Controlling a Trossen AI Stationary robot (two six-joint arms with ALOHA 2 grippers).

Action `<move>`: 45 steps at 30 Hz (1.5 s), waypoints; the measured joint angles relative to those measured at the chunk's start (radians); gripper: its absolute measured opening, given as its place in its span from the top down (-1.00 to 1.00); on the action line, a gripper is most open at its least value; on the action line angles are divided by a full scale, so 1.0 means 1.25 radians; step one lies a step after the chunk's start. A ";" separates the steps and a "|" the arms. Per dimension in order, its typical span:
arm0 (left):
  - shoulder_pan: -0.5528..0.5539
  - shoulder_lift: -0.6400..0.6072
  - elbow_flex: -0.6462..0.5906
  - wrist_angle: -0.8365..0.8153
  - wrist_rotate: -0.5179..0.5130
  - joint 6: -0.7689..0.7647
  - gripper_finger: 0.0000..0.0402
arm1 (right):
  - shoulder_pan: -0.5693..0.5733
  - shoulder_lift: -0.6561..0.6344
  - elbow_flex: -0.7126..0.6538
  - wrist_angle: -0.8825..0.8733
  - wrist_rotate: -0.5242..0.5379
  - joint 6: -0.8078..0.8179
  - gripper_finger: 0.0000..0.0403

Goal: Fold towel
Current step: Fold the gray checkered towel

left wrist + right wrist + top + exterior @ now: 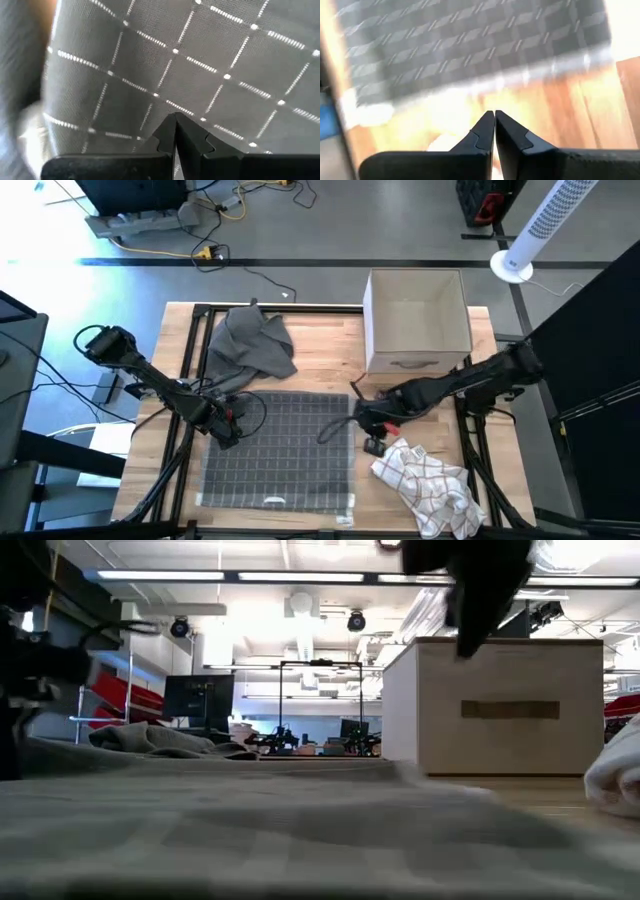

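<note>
Currently, the grey checked towel [280, 450] is spread flat on the desk [320, 345], between both hands. Left hand [228, 430] and right hand [368, 420] are both shut, pinching nothing visible. Risk: edges missed if closed fingers slide over cloth.

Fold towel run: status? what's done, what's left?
Done: gray checked towel lies spread flat on the table. In hand: left gripper and right gripper, both shut, sit over its left part and just off its right edge. Whether they pinch cloth is unclear. Left: no fold is visible yet.
</note>
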 joint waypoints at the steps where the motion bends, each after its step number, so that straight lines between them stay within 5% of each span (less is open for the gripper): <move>1: 0.001 -0.015 0.015 0.007 -0.002 0.000 1.00 | 0.019 -0.019 0.000 -0.001 0.001 0.029 1.00; 13: 0.047 -0.099 0.118 0.114 -0.147 0.169 1.00 | 0.236 -0.057 -0.224 0.234 -0.051 0.323 1.00; 18: 0.076 -0.099 0.121 0.131 -0.147 0.219 1.00 | 0.236 -0.057 -0.384 0.387 -0.077 0.414 1.00; 24: 0.108 -0.099 0.121 0.132 -0.134 0.259 1.00 | 0.159 -0.061 -0.479 0.356 -0.024 0.457 1.00; 35: 0.135 -0.099 0.121 0.139 -0.123 0.260 1.00 | 0.011 -0.097 -0.401 -0.063 0.300 0.327 1.00; 40: 0.134 -0.099 0.122 0.139 -0.079 0.230 1.00 | 0.000 -0.142 -0.295 -0.142 0.270 0.303 1.00; 45: 0.129 -0.104 0.122 0.152 -0.019 0.170 1.00 | 0.048 -0.162 -0.200 0.071 0.227 0.217 1.00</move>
